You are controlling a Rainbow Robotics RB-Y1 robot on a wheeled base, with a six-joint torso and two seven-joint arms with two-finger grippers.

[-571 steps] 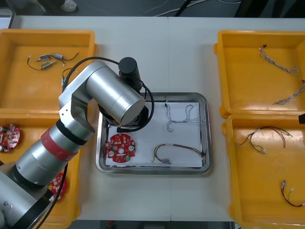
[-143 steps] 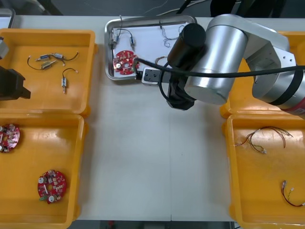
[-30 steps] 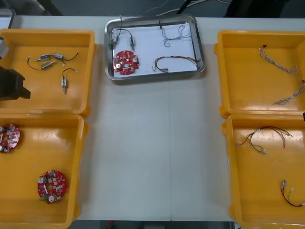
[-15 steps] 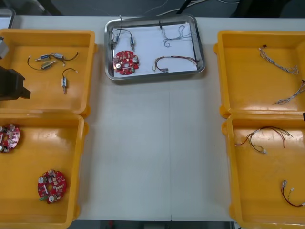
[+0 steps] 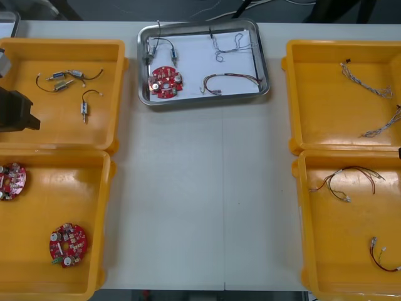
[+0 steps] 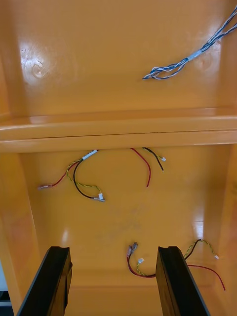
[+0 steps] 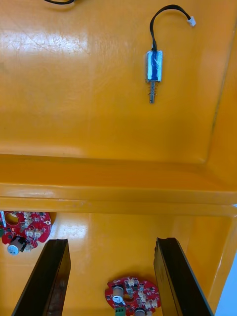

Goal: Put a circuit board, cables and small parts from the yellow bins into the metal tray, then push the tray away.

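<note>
metal tray [image 5: 202, 101] sits at the far edge of the table [image 5: 200, 188], between the bin pairs, well apart from both arms. in it we see a red circuit board [image 5: 165, 81], a twisted blue and white cable [image 5: 229, 42], a red and yellow cable [image 5: 232, 76] and a small metal part [image 5: 148, 58]. left gripper [image 7: 111, 242] hangs over the left yellow bins [image 7: 118, 180], fingers apart, nothing between. right gripper [image 6: 113, 249] is over the near right yellow bin [image 6: 113, 217], fingers apart too, empty.

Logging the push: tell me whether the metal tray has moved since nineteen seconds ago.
Yes. The metal tray slid away from the robot, from level with the seam between the yellow bins to the table's far edge.
</note>
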